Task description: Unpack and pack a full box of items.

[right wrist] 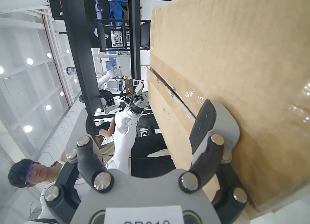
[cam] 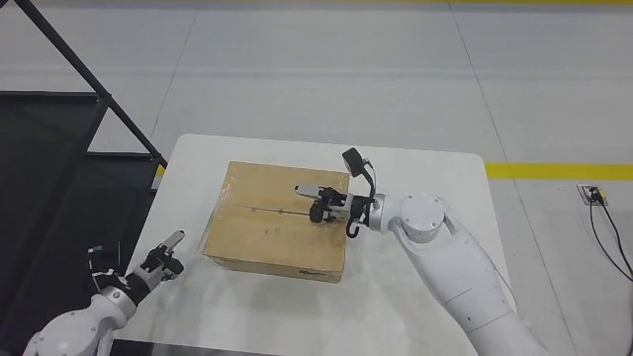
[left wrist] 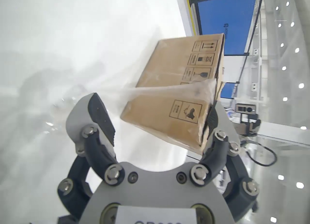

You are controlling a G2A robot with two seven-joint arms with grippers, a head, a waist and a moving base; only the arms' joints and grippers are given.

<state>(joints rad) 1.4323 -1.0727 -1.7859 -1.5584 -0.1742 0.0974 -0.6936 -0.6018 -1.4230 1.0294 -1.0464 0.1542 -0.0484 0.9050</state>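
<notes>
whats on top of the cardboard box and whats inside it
The right gripper, jaws open, is over the taped centre seam of the cardboard box. The box is closed, so its contents are hidden.

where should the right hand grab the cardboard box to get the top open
Probably the flap edge at the centre seam, coming down from above. The cardboard box lies flat, closed, far wider than the hand's opening, but the seam shows a dark gap a finger could slip under. The right hand hangs open just over it.
</notes>
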